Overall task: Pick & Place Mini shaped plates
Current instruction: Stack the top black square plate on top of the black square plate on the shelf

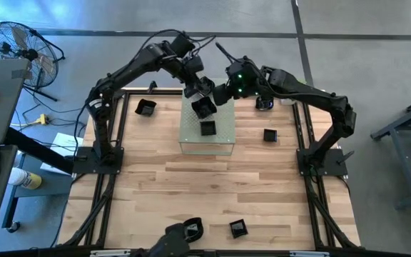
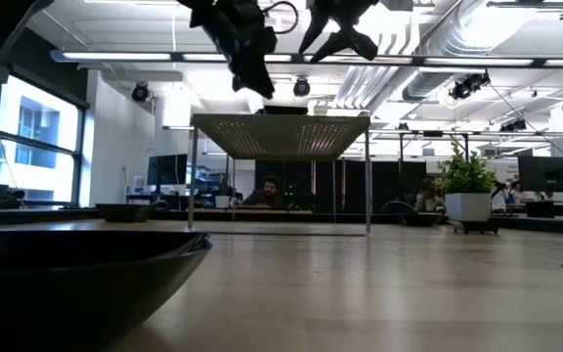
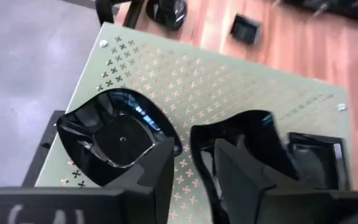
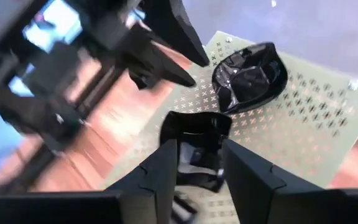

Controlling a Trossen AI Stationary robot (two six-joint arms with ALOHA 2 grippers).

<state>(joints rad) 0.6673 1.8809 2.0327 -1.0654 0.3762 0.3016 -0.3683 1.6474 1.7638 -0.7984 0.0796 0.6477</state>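
In the low view, the nearest thing is the rim of a black dish (image 2: 86,269), a big dark curve at the table edge.

The left gripper (image 3: 194,177) is above the pale green box (image 1: 207,128). Its fingers (image 3: 154,180) stand apart with a clear gap, and nothing is clamped between them. A wavy-edged dish (image 3: 114,137) lies on the box top just outside one finger, and a second curled dish (image 3: 247,140) lies just outside the other one. A square dish (image 3: 316,158) sits beyond that, also on the box.

The right gripper (image 4: 197,171) hangs over the same box top. Its fingers are parted too, on both sides of a square dish (image 4: 194,146); I cannot tell if the pads touch its walls. A rounder dish (image 4: 250,74) lies beyond its fingertips.

More mini shaped plates (image 1: 145,107) are spread on the wooden table (image 1: 205,193), well apart from both grippers.

I judge these dishes are light, stiff and glossy, so they can slip easily from the pads and perhaps chip if dropped. The thin raised rim is the best place to grip, one finger inside and one outside.

The wavy dish has its long axis across the finger line, hollow side up. The square ones have no real long axis.
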